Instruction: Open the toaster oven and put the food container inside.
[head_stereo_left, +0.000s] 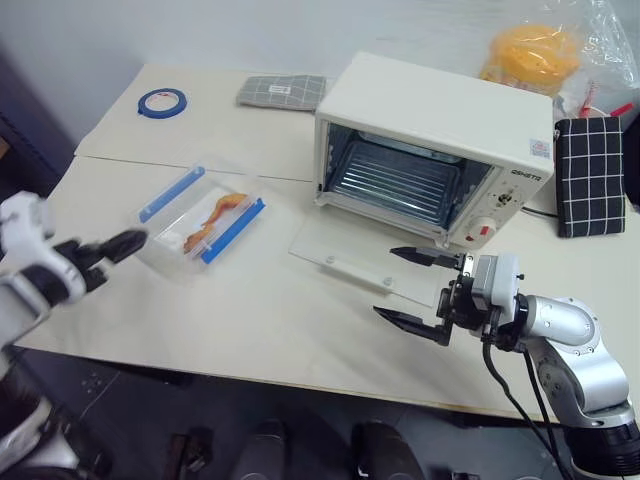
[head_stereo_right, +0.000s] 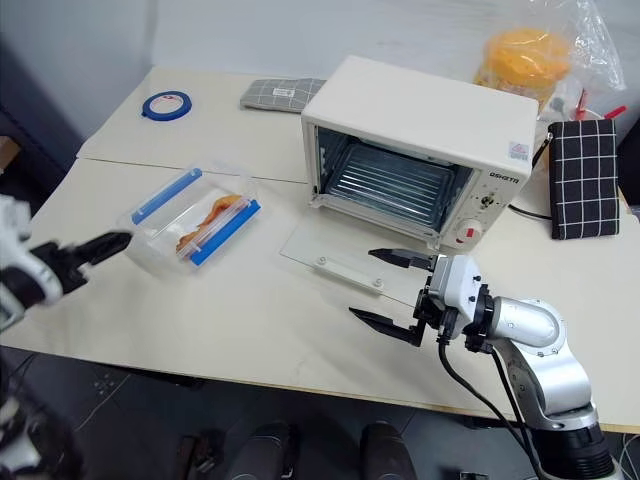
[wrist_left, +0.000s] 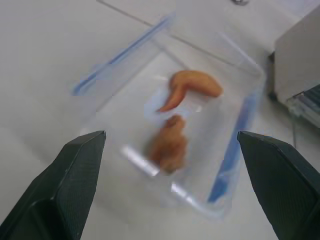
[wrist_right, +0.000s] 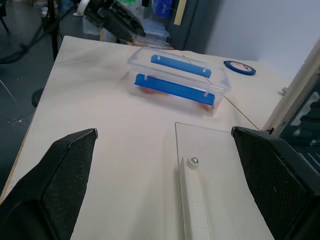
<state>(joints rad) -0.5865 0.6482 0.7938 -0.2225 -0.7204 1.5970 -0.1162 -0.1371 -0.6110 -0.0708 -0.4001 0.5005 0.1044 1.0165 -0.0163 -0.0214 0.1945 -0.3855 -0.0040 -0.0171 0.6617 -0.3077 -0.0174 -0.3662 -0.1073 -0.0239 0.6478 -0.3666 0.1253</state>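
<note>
Surface: cream table (head_stereo_left: 260, 330).
Left gripper (head_stereo_left: 128, 241): mine, fingers apart, aimed at food container (head_stereo_left: 203, 219).
Right gripper (head_stereo_left: 412, 290): spread wide, level, over toaster oven (head_stereo_left: 435, 150) door (head_stereo_left: 365, 258).

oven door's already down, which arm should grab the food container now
Left. The left gripper is open right beside the food container, fingers aimed at it. The right gripper hangs open over the lowered glass door of the toaster oven, well away from the container.
</note>
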